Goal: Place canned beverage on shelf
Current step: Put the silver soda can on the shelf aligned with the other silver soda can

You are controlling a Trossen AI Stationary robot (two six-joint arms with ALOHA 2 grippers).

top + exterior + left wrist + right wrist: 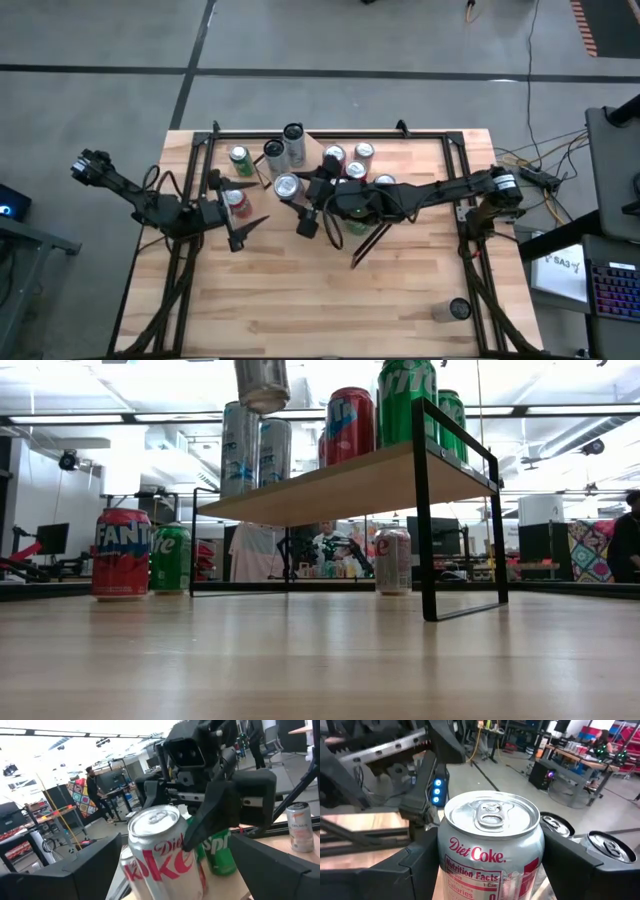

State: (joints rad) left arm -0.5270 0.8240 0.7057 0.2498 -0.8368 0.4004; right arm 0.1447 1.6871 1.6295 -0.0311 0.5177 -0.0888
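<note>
Silver soda can (287,186) sits clamped in the right gripper (296,200), which has a firm hold on its sides. The left gripper (243,224) waits just beside it w/ jaws spread wide & empty, prob. parked so it stays out of the way. From above you can't tell how high the can is. The low view fills that in: the can hangs clear above the wood shelf (340,485), its base about level with the tops of the tall cans (240,450) standing there, so it looks lifted to clear the shelf before going down; no gripper shows here, only the can's base. The left wrist view gives the side-on look: one dark finger of the right gripper lies across the can's label, w/ a green can (220,852) right behind it. The right wrist view shows the can's top upright & centred between its own two fingers, plus two more can tops just beyond, i.e. not much free room for the drop.
</note>
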